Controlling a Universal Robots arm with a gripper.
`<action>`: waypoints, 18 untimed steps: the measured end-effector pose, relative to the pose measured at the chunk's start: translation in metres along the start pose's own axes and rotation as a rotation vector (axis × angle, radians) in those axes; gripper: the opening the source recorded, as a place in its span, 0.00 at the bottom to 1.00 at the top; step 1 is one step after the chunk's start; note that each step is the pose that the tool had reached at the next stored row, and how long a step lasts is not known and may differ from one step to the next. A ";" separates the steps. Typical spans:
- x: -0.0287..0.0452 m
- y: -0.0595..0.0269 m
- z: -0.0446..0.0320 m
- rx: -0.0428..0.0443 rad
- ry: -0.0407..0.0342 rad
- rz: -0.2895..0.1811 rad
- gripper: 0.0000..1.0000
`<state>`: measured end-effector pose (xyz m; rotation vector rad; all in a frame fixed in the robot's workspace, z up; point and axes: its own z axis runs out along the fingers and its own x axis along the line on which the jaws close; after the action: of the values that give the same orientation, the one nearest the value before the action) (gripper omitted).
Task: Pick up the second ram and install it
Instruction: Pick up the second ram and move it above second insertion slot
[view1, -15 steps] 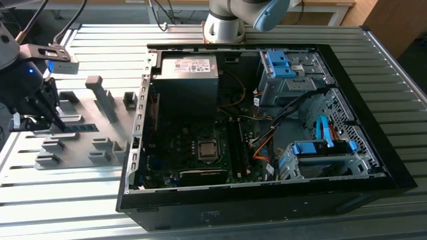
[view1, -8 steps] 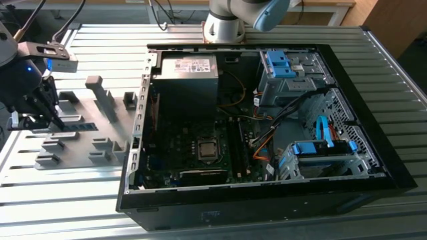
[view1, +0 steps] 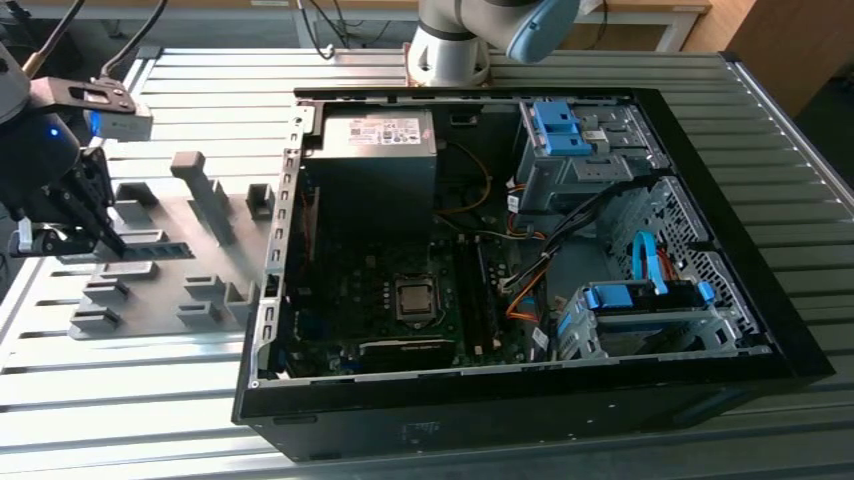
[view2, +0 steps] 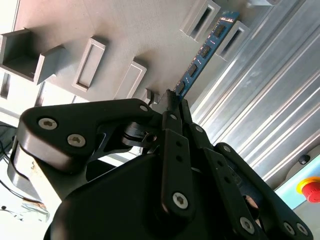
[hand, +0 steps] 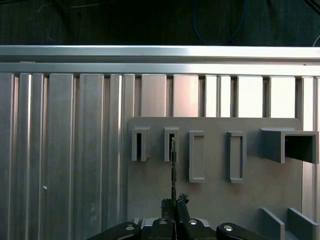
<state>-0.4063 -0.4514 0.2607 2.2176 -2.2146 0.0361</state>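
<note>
The second ram (view2: 202, 55) is a slim blue stick with black chips. My gripper (view2: 172, 97) is shut on its near end. Its far end reaches the slotted blocks of the grey holder (view2: 150, 30); I cannot tell whether it still rests in them. In the first wrist view the ram (hand: 173, 170) shows edge-on, running from my gripper (hand: 175, 202) to one slot of the holder (hand: 215, 200). In the exterior view my gripper (view1: 114, 243) hangs over the holder (view1: 200, 270) at the exterior view's left, with the ram (view1: 150, 248) beside the fingers.
The open computer case (view1: 534, 400) lies to the exterior view's right of the holder, its motherboard (view1: 400, 300) exposed, with cables and blue drive clips (view1: 641, 295) inside. The ribbed metal table (view1: 134, 420) carries both. A red stop button (view2: 311, 189) sits at the table's edge.
</note>
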 end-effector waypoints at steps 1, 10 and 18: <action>0.0000 0.0000 -0.0007 0.0000 0.0000 0.000 0.14; 0.0002 -0.0001 -0.0086 0.0000 0.0000 0.000 0.14; 0.0004 -0.0002 -0.0172 0.0001 0.0000 0.000 0.14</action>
<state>-0.4062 -0.4514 0.2779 2.2176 -2.2148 0.0362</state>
